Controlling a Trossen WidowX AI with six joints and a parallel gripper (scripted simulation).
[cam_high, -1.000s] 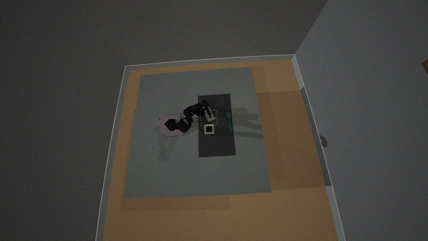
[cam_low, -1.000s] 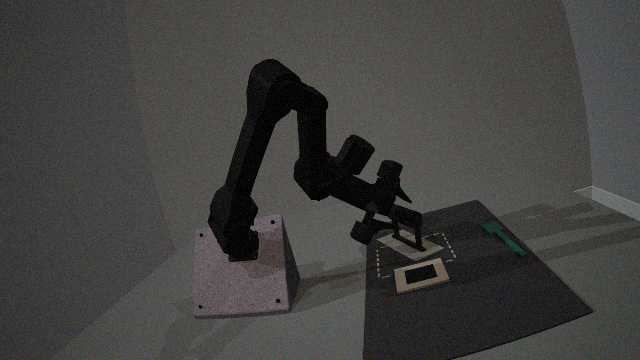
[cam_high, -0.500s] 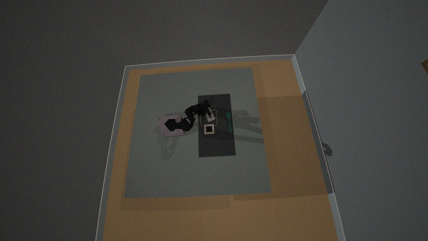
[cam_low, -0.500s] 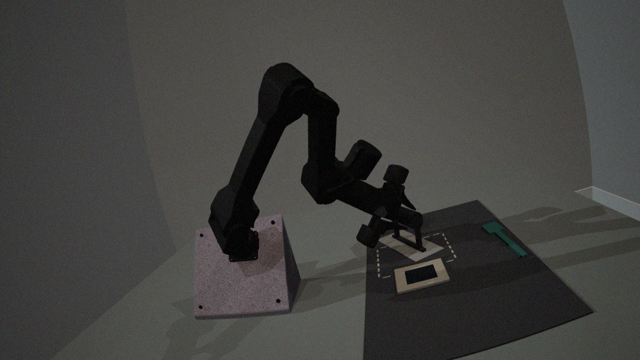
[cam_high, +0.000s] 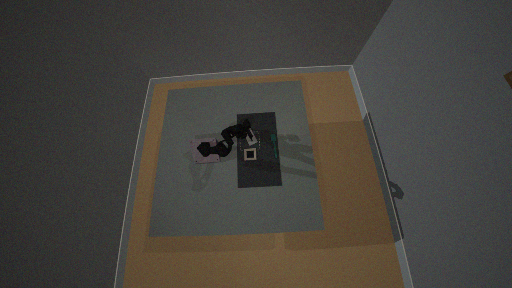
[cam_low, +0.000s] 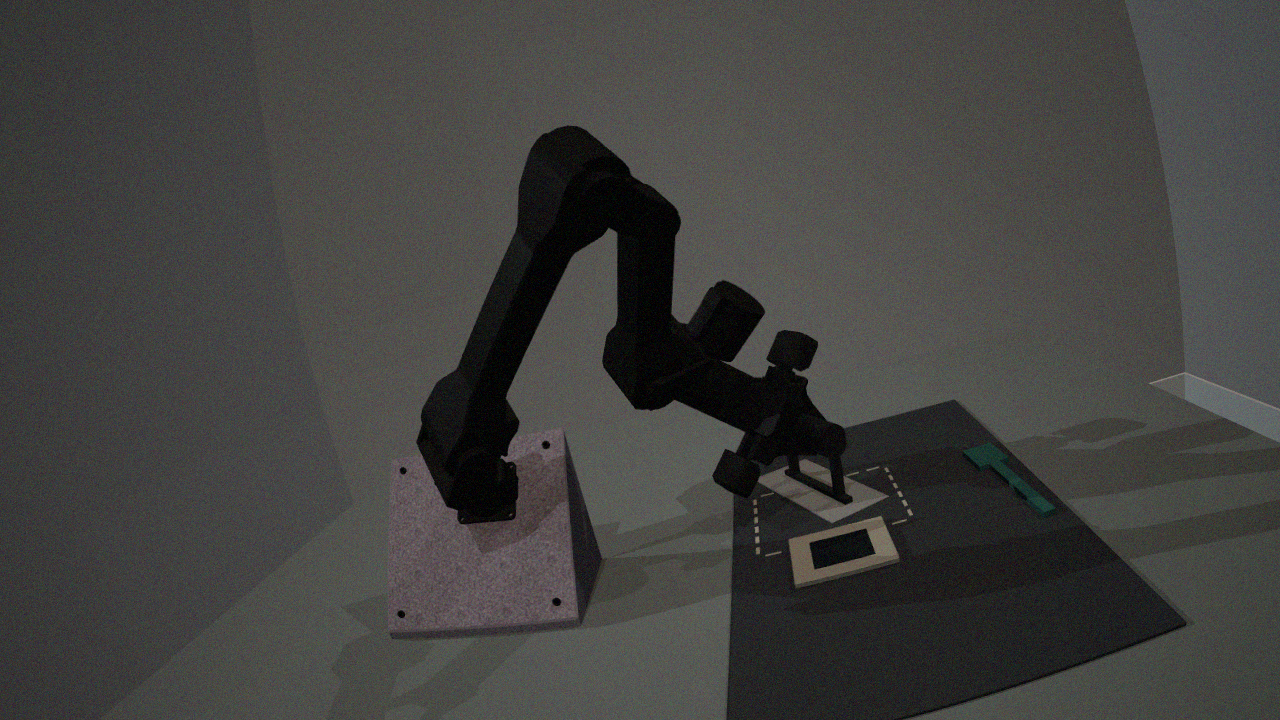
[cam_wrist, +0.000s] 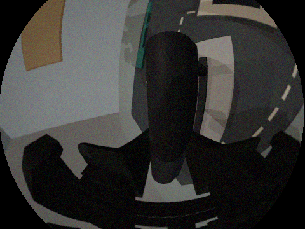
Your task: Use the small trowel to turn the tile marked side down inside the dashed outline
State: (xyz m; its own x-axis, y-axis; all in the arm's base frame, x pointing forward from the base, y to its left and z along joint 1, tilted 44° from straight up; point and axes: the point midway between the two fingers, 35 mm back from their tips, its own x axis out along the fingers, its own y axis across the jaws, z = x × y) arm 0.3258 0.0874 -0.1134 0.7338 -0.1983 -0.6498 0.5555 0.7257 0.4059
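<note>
The trowel has a pale flat blade (cam_high: 252,143) (cam_low: 829,511) (cam_wrist: 220,92) and a raised black handle. The blade lies on the dark mat (cam_high: 258,177) (cam_low: 939,626), mostly inside the dashed outline (cam_low: 756,528) (cam_wrist: 286,91). My gripper (cam_low: 808,424) (cam_wrist: 166,128) is shut on the handle; its fingers stand on either side of it in the wrist view. The beige tile (cam_high: 250,158) (cam_low: 801,565) (cam_wrist: 222,10) lies flat on the mat with its black square mark up, largely outside the outline, across its near edge. The top view shows little of the fingers.
A green flat tool (cam_high: 275,148) (cam_low: 1020,486) (cam_wrist: 140,58) lies near the mat's far edge, beyond the trowel and tile. The arm stands on a speckled pink block (cam_high: 207,159) (cam_low: 501,591) beside the mat. A low rim (cam_high: 250,73) runs around the wooden floor.
</note>
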